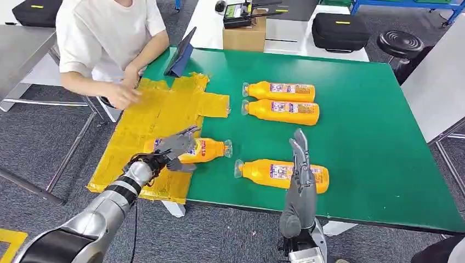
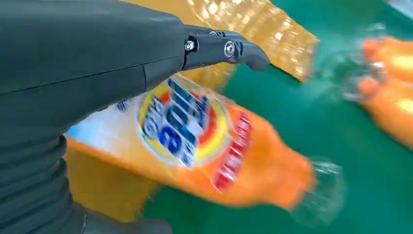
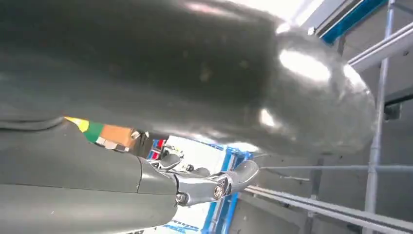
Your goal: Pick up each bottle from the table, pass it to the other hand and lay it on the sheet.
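Placement looks like the step in hand: at the near left, the left hand [image 1: 174, 148] wraps the body of an orange bottle [image 1: 205, 149], which lies half on the crinkled yellow sheet [image 1: 159, 112], its clear cap end out over the green table [image 1: 373, 126]. Next, I judge, the fingers must release it. Further right, the right hand [image 1: 300, 164] stands upright, fingers straight and empty, just above the nearest glossy bottle [image 1: 268, 171]. Two more bottles [image 1: 281, 100] lie side by side farther back.

bottles [image 1: 281, 91] look like glossy orange plastic, the yellow sheet [image 1: 159, 118] is crinkly shiny film, green surface [image 1: 373, 126] is matt, kinda felt-like.
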You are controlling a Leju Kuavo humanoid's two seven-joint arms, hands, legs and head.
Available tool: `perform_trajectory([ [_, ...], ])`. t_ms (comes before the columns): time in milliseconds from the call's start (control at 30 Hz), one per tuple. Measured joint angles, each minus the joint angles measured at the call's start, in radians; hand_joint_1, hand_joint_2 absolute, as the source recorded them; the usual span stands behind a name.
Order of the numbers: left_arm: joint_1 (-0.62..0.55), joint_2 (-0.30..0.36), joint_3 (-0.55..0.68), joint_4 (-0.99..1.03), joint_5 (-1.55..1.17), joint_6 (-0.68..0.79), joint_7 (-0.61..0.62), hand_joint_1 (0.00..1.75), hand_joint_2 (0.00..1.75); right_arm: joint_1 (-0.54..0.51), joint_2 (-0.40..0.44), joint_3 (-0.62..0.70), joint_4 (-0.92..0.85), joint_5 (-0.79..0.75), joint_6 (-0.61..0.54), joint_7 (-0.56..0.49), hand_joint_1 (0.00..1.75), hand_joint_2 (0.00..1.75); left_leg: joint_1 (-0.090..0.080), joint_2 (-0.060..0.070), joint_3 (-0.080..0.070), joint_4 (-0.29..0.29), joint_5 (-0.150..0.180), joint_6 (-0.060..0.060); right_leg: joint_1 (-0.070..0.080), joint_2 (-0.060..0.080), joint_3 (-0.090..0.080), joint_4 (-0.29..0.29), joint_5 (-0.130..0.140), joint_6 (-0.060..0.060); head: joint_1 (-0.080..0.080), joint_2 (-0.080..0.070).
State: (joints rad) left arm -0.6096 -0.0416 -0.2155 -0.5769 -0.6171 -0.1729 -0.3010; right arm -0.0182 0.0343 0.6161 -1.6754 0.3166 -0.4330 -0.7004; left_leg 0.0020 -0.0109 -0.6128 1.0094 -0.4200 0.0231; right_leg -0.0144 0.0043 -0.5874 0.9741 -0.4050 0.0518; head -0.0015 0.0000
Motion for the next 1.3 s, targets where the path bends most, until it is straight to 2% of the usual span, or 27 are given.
perform_trajectory([
  [300,0.056,-0.005,0.03,-0.086,0.097,-0.01,-0.043,0.0,1.75,-0.003,-0.004,0.008,0.012,0.0,-0.008,0.0,0.0,0.0,0.0,0.0,-0.001,0.0,0.0,0.0,0.0,0.0,-0.001,0.0,0.0,0.0,0.0,0.0],
  [400,0.114,-0.02,0.052,-0.177,0.292,-0.01,-0.085,0.0,1.75,-0.006,-0.008,0.014,0.018,0.002,-0.011,0.0,0.0,0.0,0.0,0.001,-0.002,0.0,0.0,0.0,0.0,0.0,-0.003,0.0,0.0,0.0,0.0,0.0],
  [433,0.141,-0.033,0.066,-0.227,0.398,-0.019,-0.099,0.0,1.75,-0.006,-0.009,0.017,0.02,0.005,-0.017,0.0,0.0,1.75,0.0,0.0,-0.003,0.0,0.0,0.0,0.0,0.0,-0.003,0.0,0.0,0.0,0.0,0.0],
  [600,0.307,-0.111,0.106,-0.575,0.91,0.028,-0.131,0.0,1.75,0.005,-0.015,0.013,0.064,0.124,-0.049,0.008,0.0,1.75,0.0,0.001,-0.004,0.0,-0.001,0.0,0.0,0.0,-0.004,0.0,0.0,0.0,0.0,0.0],
  [667,0.377,-0.12,0.106,-0.712,0.995,0.035,-0.142,0.0,1.75,0.006,-0.023,-0.004,0.107,0.231,-0.024,0.076,0.0,1.75,0.0,0.001,-0.004,0.0,-0.002,-0.001,0.0,0.001,-0.005,-0.001,-0.001,0.0,0.0,0.0],
  [767,0.469,-0.132,0.1,-0.879,1.026,0.028,-0.152,0.0,1.75,0.006,-0.046,-0.053,0.213,0.337,-0.004,0.142,0.0,1.75,0.0,-0.001,-0.005,0.0,-0.002,-0.001,0.0,0.0,-0.005,-0.001,-0.001,0.0,0.0,0.0],
  [967,0.563,-0.135,0.082,-1.028,0.989,0.049,-0.179,0.0,1.75,-0.007,-0.077,-0.161,0.38,0.436,-0.016,0.206,0.0,1.75,0.0,-0.001,-0.005,0.0,-0.002,-0.001,0.0,0.0,-0.005,-0.001,-0.001,0.0,0.0,0.0],
  [1300,0.598,-0.135,0.038,-1.113,0.924,0.123,-0.196,0.0,1.75,-0.076,-0.105,-0.277,0.575,0.527,-0.058,0.249,0.0,1.75,0.0,0.0,-0.005,0.0,-0.001,0.0,0.0,0.0,-0.005,-0.001,0.0,0.0,0.0,0.0],
])
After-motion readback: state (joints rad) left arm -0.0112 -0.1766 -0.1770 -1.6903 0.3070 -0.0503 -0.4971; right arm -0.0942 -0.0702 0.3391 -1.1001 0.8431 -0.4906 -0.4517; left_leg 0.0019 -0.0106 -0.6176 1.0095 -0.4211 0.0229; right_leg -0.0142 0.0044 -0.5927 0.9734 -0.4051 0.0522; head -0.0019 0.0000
